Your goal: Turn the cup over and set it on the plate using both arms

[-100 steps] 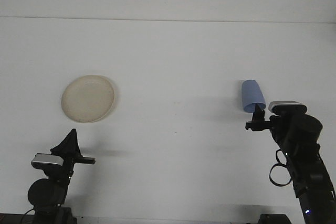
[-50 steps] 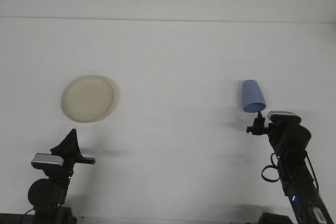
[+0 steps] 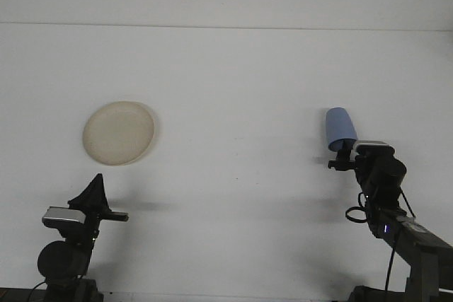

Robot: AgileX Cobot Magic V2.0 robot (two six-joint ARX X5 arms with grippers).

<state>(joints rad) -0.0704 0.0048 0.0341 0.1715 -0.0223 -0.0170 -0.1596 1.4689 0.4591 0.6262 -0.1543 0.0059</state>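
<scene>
Cup (image 3: pixel 340 128) upside down, just beyond right gripper (image 3: pixel 342 155); plate (image 3: pixel 118 132) far left

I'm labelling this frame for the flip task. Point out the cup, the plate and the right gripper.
cup (image 3: pixel 340 128), front view, its blue side wall.
plate (image 3: pixel 118 132), front view, its centre.
right gripper (image 3: pixel 343 155), front view, fingertips at the cup's rim.

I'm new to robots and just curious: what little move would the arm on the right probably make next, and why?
Probably ease the right gripper forward around the blue cup to grasp it. Its tip sits at the cup's near rim, and the cup rests wide end down, far from the plate.
</scene>
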